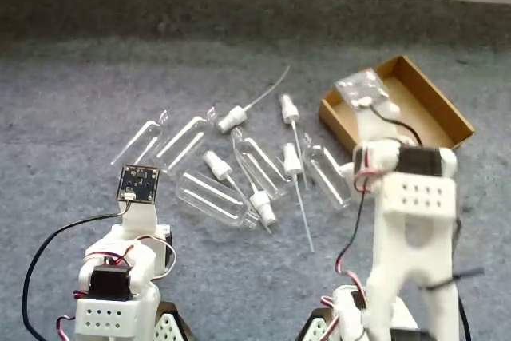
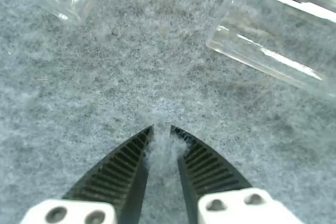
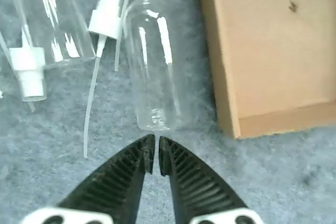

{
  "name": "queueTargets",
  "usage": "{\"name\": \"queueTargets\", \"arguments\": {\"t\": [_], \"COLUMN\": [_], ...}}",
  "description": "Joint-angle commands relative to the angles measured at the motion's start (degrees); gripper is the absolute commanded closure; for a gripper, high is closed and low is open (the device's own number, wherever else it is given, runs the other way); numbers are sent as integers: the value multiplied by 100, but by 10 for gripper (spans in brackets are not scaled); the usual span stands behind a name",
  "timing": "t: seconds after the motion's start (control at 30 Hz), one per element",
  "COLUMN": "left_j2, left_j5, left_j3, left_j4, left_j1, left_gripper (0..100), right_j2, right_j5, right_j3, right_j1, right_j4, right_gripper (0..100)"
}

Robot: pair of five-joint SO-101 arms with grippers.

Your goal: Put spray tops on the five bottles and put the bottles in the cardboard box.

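**Bottles (image 1: 211, 197): none capped, none boxed**

I start nearest the arms. My left hand (image 2: 161, 129) hangs low over the counter (image 1: 80, 93). Its fingers are drawn close with only a thin slit between the tips, and it holds nothing. The bases of three clear bottles lie beyond it, apart from the tips.

My right hand (image 3: 157, 137) is pressed together and also carries nothing. Its tips hover well above the counter, near the base of the rightmost bottle (image 3: 152, 66), and I cannot confirm contact. That bottle lies on its side, alongside the near wall of the cardboard box (image 3: 273, 51).

Farther out, the high view shows all five bottles lying flat in a loose cluster at mid-counter between the two arms. The spray tops (image 1: 262, 209) are scattered among them. I count five, each with its dip tube exposed on the counter or across a bottle. One top (image 3: 105, 22) rests next to the rightmost bottle's neck but is not fitted.

Farthest off, the box stands at the right of the counter. The part of its floor I can see is bare.

My assessment is that the task stands at the outset. No top appears seated and no bottle has been boxed. All five fittings and all five placements are still to do. The rightmost bottle looks the likeliest first pick.
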State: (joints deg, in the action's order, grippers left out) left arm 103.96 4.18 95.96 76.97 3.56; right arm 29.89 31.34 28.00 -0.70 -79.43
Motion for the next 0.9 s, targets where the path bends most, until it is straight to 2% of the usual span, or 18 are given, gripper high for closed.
{"name": "queueTargets", "arguments": {"t": [0.0, 0.27, 0.6, 0.87], "left_j2": [4, 4, 4, 4], "left_j5": [35, 35, 35, 35], "left_j3": [110, 110, 110, 110], "left_j4": [18, 18, 18, 18], "left_j1": [75, 75, 75, 75], "left_gripper": [995, 995, 995, 995], "right_j2": [-927, -2448, -3741, -4875], "right_j5": [158, 1292, 1354, 1319], "right_j3": [-778, -1578, -2914, -3459], "right_j1": [-479, -1068, -1262, -1235], "right_j4": [-31, -31, -31, -31], "right_gripper": [926, 762, 683, 676]}}
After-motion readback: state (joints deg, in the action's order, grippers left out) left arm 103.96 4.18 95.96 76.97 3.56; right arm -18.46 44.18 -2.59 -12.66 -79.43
